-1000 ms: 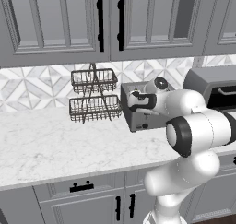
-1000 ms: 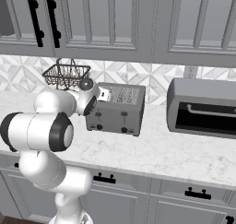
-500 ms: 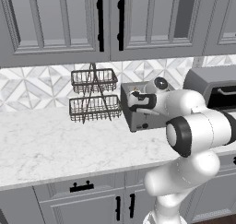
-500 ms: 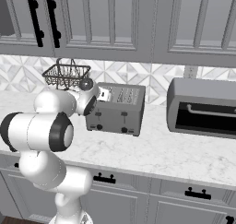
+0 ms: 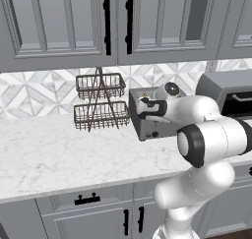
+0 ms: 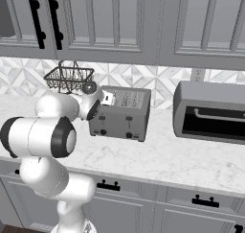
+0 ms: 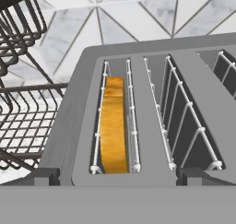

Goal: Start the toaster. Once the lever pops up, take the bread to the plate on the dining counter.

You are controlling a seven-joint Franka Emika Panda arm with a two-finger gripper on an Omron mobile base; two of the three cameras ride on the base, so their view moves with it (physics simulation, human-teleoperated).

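Observation:
The grey toaster (image 6: 122,116) stands on the marble worktop against the backsplash; in the left base view my arm covers most of the toaster (image 5: 143,126). A small dark lever (image 6: 128,119) sits above the knobs on its front face. The orange-yellow bread (image 7: 114,126) stands deep in the left slot of the toaster (image 7: 152,66). My gripper (image 7: 118,176) hovers just above the toaster's top, open, its fingertips (image 7: 46,175) wide apart with nothing between them. From the base, the gripper (image 5: 143,104) sits over the toaster's left end. The plate and the dining counter are out of view.
A two-tier wire basket rack (image 5: 100,103) stands just left of the toaster, close to my hand (image 7: 18,103). A grey toaster oven sits to the right. Upper cabinets hang overhead. Bare marble worktop (image 5: 59,154) stretches in front.

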